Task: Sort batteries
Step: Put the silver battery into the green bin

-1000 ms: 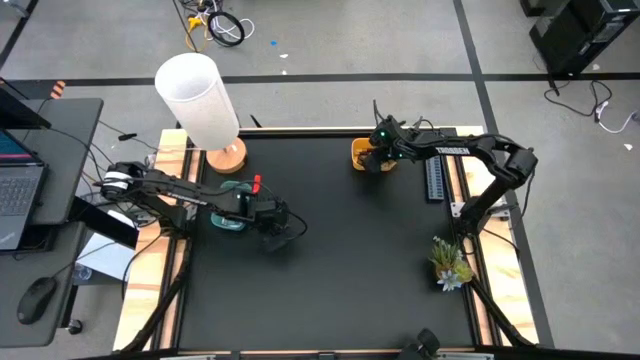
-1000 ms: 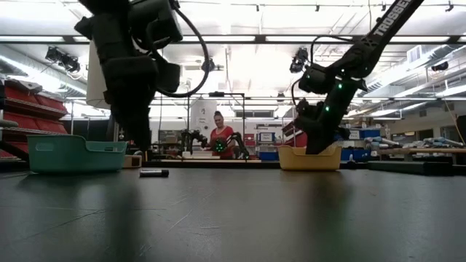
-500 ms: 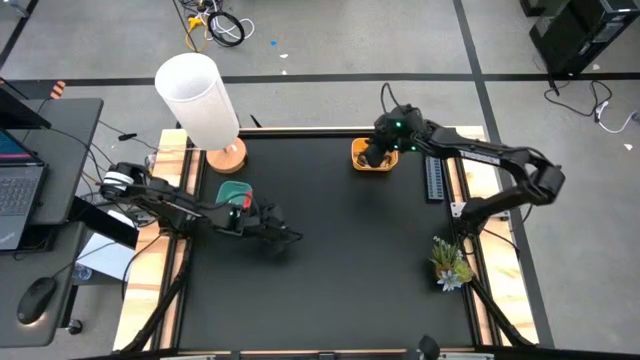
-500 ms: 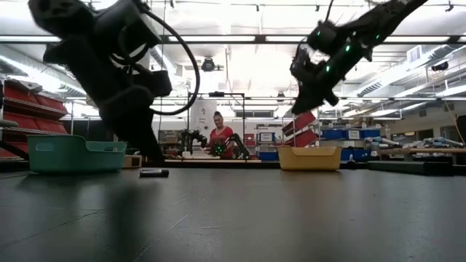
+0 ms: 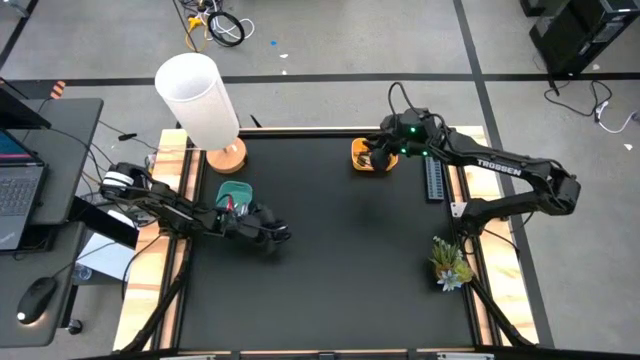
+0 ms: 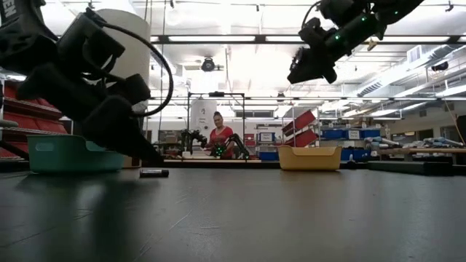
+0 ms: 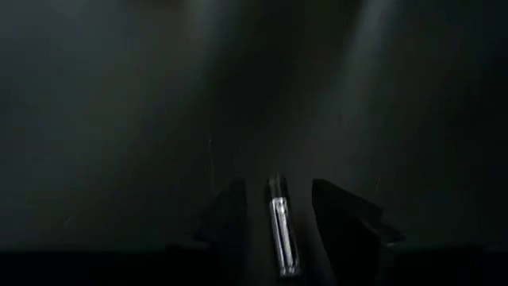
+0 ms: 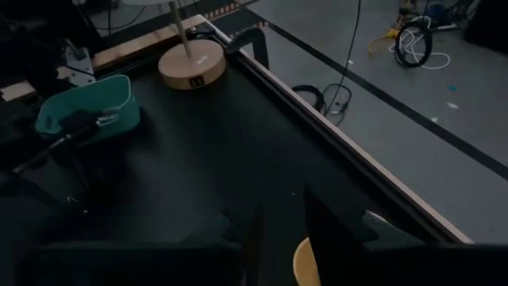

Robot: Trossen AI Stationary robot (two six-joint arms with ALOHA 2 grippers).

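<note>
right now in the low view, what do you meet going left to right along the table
teal bin → left gripper with a battery under it → yellow bin, with the right gripper high above it
</note>
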